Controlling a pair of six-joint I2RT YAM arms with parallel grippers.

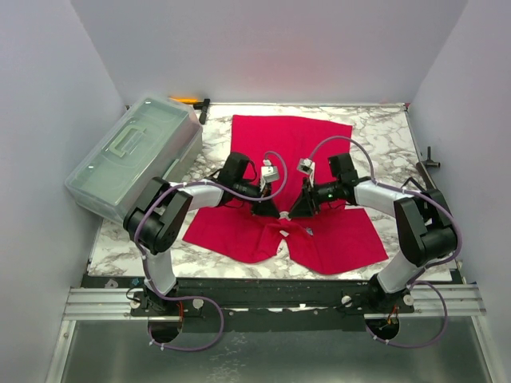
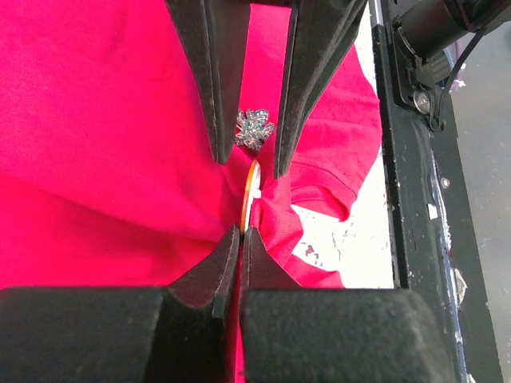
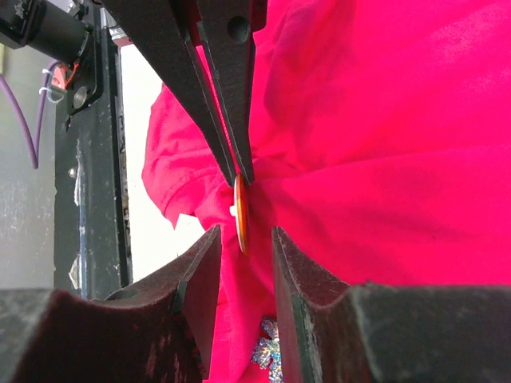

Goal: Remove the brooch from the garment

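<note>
**Item: brooch** (image 2: 254, 129). A small silvery flower seated on the garment (image 2: 96, 104), a red T-shirt spread over the worktop (image 1: 375, 136). It lies on the cloth below the fingers of your right hand (image 3: 244, 233), and just beyond the tips of your left hand (image 2: 242, 233).

**Item: left hand.** The fingers are together and, as far as the wrist views show, pinch a thin orange disc (image 2: 251, 187), seen edge-on (whether it is the brooch's backing cannot be told).

**Item: right hand.** The fingers are apart, one on each side of the disc, and appear not to grip it.

**Step in hand (judged):** closing on the disc.

**Handling notes:**
- Centre the disc between your right fingers before you close, as it looks nearer one finger than the other.
- Take the disc only and leave the cloth out of the grip.
- Go slowly, because so small and thin a piece will likely slip.
- If the cloth lifts with the disc, stop and regrip.
</note>
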